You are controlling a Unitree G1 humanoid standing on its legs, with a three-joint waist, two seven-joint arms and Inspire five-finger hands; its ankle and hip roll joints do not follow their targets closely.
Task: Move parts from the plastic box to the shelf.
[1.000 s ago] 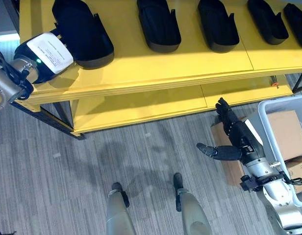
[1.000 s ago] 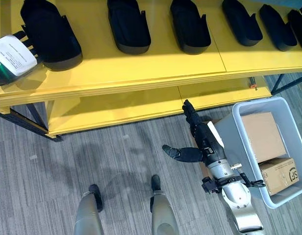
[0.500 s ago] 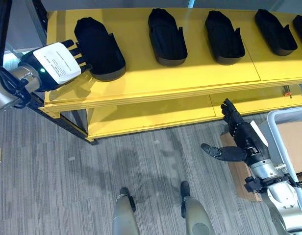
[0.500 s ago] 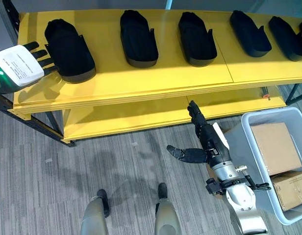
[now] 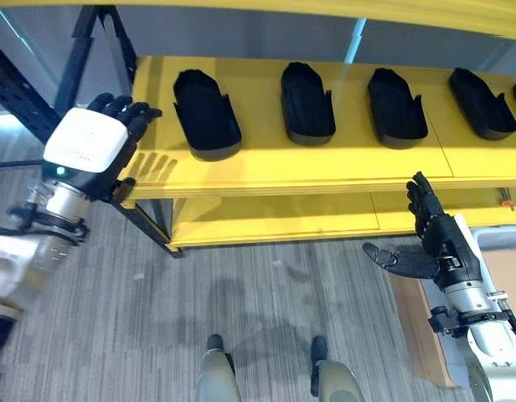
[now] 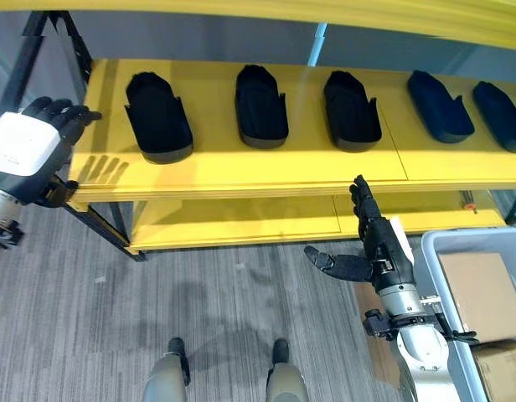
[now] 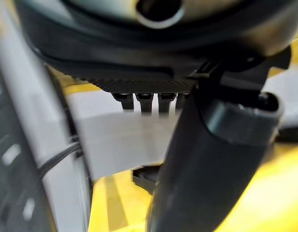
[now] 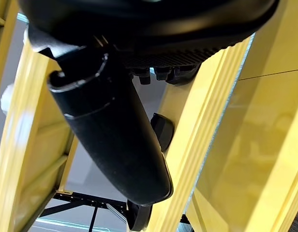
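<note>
Several black moulded parts lie in a row on the yellow shelf [image 5: 325, 159]; the leftmost part [image 5: 206, 117] is nearest my left hand. That left hand [image 5: 86, 146], with a white cover on its back, hovers off the shelf's left end, open and holding nothing, a small gap from the part. My right hand [image 6: 382, 244] hangs in front of the shelf's lower level, fingers straight, thumb out, empty. The grey plastic box [image 6: 459, 239] stands on the floor at the right, beside the right arm, with cardboard boxes [image 6: 480, 289] inside it.
A black steel post [image 5: 74, 67] and a slanted brace carry the shelf's left end, right behind my left hand. A lower yellow level [image 5: 283, 222] runs under the top board. Flat cardboard [image 5: 417, 318] lies on the grey plank floor by the box.
The camera has tilted up, so the shelf sits lower in view. My left hand has risen beside the leftmost part. The right hand stays open.
</note>
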